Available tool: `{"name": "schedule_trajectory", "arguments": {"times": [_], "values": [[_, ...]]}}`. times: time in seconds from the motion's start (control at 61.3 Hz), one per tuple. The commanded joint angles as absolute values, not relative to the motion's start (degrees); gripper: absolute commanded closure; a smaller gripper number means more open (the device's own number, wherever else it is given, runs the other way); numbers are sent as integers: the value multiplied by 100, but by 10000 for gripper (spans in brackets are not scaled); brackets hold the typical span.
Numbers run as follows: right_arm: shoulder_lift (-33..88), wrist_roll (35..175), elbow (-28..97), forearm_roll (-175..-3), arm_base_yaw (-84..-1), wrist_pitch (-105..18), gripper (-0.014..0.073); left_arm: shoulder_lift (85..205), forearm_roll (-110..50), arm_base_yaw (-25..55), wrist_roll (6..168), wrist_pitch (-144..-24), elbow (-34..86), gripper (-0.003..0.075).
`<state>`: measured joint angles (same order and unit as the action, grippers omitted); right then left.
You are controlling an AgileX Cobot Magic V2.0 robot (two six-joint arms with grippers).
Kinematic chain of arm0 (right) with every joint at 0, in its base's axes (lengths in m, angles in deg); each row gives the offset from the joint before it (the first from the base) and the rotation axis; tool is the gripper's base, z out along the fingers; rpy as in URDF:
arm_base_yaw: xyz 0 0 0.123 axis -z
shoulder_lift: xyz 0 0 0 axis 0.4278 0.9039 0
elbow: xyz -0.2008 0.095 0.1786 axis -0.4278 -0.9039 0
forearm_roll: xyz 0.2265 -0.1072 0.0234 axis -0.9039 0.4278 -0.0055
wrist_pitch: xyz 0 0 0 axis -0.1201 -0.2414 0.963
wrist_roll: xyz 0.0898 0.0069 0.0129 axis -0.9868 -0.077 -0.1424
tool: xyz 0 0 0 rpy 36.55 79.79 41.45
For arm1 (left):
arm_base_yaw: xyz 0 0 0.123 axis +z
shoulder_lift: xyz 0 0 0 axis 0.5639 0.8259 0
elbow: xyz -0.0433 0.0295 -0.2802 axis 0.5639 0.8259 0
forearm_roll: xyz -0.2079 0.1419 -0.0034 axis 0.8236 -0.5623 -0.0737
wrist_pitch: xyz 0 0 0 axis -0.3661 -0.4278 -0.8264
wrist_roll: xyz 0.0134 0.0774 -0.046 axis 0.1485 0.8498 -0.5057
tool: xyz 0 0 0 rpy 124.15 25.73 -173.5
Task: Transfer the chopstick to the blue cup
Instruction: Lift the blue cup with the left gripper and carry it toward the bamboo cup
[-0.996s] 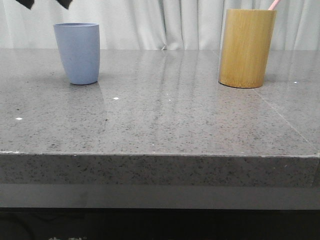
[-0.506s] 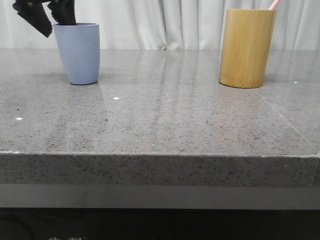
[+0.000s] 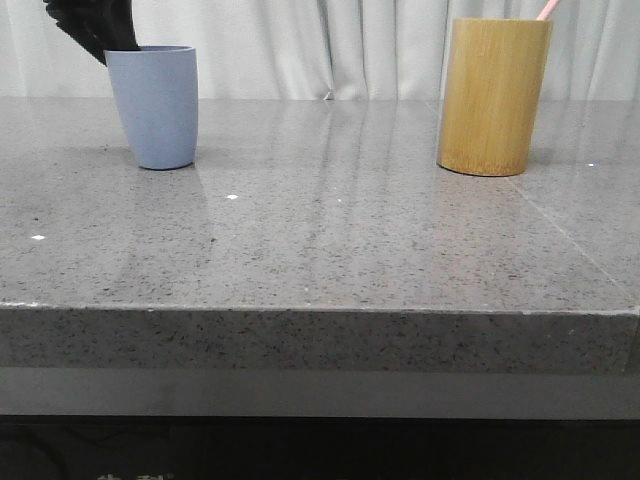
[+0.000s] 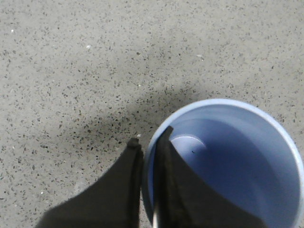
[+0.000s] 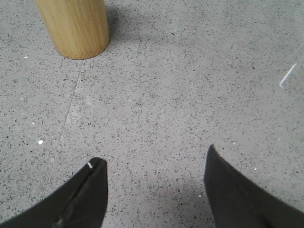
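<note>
The left claw (image 4: pixel 148 142) pinches the rim of the blue cup (image 3: pixel 153 105), one finger inside and one outside its wall, at the table's (image 3: pixel 330 240) far left. The chopstick (image 3: pixel 546 9) pokes from the bamboo holder (image 3: pixel 493 95) far right. The right claw (image 5: pixel 154 164) hangs open above the table near that holder.

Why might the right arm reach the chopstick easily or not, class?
Probably yes. The right gripper is open over bare table, with nothing between it and the bamboo holder. The chopstick tip sticks up above the holder's rim, free to grasp.
</note>
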<state>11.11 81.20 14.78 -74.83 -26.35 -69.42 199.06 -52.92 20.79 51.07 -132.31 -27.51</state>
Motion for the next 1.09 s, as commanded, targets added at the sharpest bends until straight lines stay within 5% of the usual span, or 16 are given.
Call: {"name": "schedule_trajectory", "arguments": {"times": [0.0, 1.077], "values": [[1112, 8142, 1680, -7476, -2603, -6604, 127, 19610, -5254, 1967, 5099, -12955, -2960, 739], [1112, 8142, 1680, -7476, -2603, -6609, 127, 20526, -5300, 34, 5099, -13305, -4837, 739]]}}
